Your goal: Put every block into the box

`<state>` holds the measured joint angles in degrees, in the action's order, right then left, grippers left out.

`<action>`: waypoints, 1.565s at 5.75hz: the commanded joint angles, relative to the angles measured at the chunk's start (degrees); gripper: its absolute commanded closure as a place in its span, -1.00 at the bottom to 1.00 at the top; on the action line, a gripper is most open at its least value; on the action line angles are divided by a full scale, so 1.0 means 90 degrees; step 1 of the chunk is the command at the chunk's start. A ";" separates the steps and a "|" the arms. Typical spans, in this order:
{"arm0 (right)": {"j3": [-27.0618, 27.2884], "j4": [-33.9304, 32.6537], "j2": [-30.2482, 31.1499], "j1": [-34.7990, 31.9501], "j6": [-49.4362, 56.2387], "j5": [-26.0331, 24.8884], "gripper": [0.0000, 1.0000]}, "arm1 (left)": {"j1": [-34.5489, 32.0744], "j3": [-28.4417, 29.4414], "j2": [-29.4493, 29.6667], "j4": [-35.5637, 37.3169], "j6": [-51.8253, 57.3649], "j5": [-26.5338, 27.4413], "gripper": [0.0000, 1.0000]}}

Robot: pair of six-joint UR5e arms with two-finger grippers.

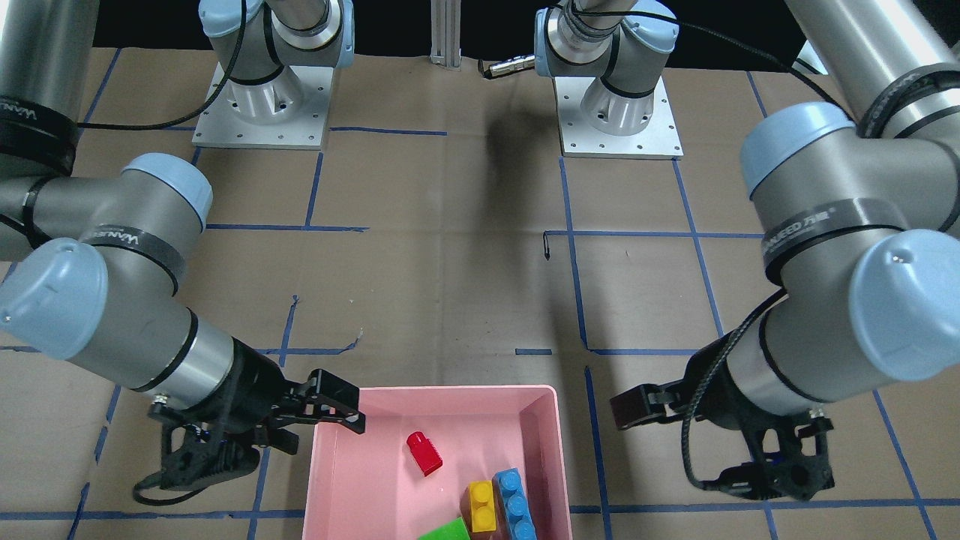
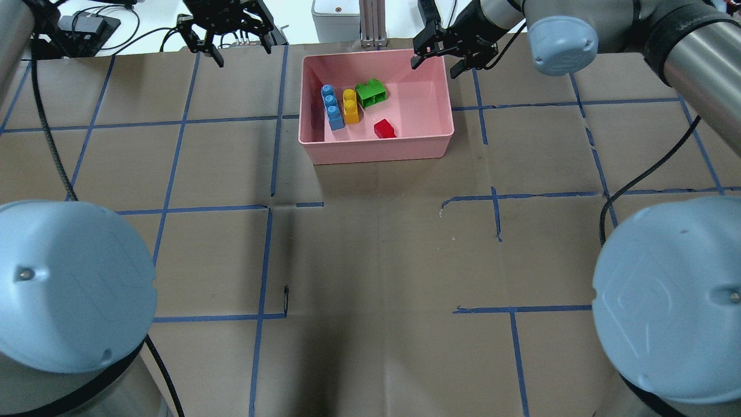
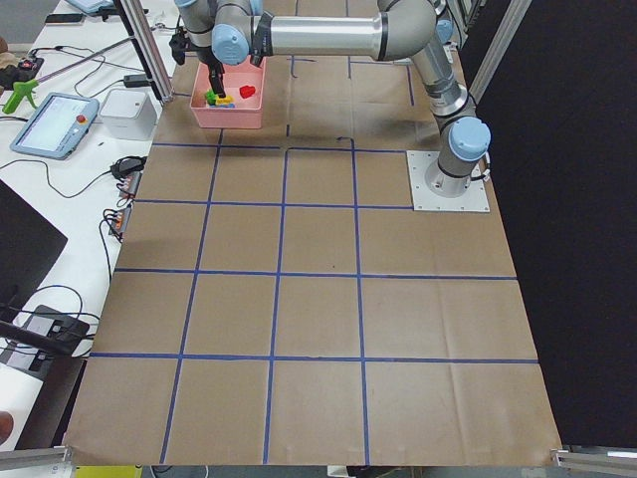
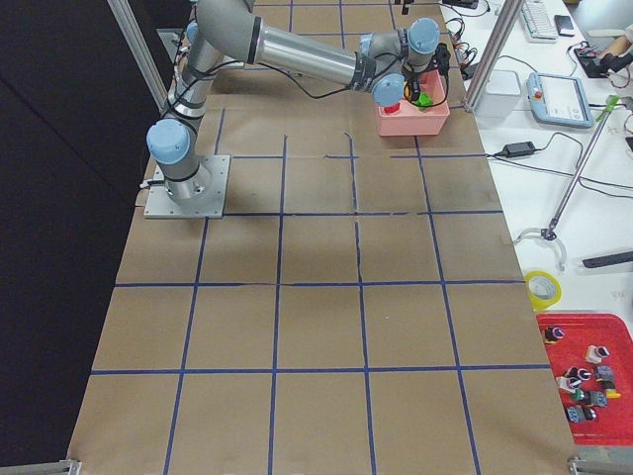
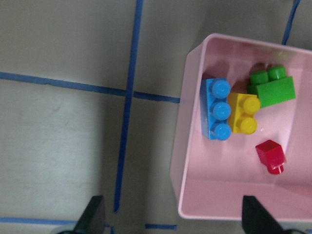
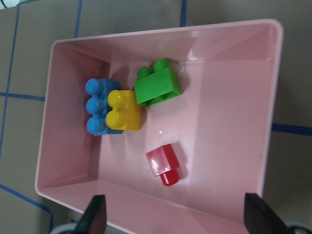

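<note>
The pink box (image 2: 376, 152) stands at the table's far middle. In it lie the blue three-stud brick (image 2: 332, 107), the yellow brick (image 2: 350, 106) touching it, the green brick (image 2: 371, 92) and, apart from them, the red brick (image 2: 384, 128). All also show in the right wrist view: blue (image 6: 97, 113), yellow (image 6: 124, 109), green (image 6: 157, 87), red (image 6: 164, 163). My right gripper (image 2: 435, 66) is open and empty above the box's far right corner. My left gripper (image 2: 243, 52) is open and empty, to the left of the box.
Brown paper with a blue tape grid covers the table. The two arm bases (image 1: 259, 112) (image 1: 619, 112) stand at the robot's side. An aluminium post (image 2: 370, 23) rises just behind the box. A red parts tray (image 4: 584, 376) lies off the table.
</note>
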<state>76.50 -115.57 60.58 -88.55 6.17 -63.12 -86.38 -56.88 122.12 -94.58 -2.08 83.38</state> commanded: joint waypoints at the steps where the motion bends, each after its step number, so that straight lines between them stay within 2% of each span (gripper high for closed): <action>1: 0.0025 0.1462 0.0881 0.0490 0.1193 -0.2122 -1.00 | 0.0204 -0.1259 -0.1180 -0.0214 0.0650 0.0539 -0.98; 2: 0.0035 0.2450 0.1350 0.0609 0.1306 -0.3345 -1.00 | 0.0184 -0.1934 -0.1941 -0.0175 0.0574 0.0560 -0.98; 3: 0.0113 0.2634 0.1993 0.0552 0.1230 -0.3609 -1.00 | 0.0146 -0.2096 -0.2403 -0.0242 0.0506 0.0550 -0.98; 5: 0.1842 0.2471 0.3400 -0.0264 -0.0294 -0.3582 -1.00 | -0.0019 -0.2214 -0.2787 -0.0252 0.0457 0.0569 -0.98; 6: 0.2229 0.2441 0.3561 -0.0607 -0.0488 -0.3505 -1.00 | -0.0137 -0.2205 -0.2749 -0.0243 0.0418 0.0570 -0.98; 9: 0.2155 0.2469 0.3572 -0.0718 -0.0490 -0.3485 -1.00 | -0.0206 -0.2730 -0.2915 -0.0174 0.0495 0.0550 -0.98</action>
<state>96.26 -93.45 92.68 -95.02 1.86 -94.49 -88.22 -79.61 96.35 -96.43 2.05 88.41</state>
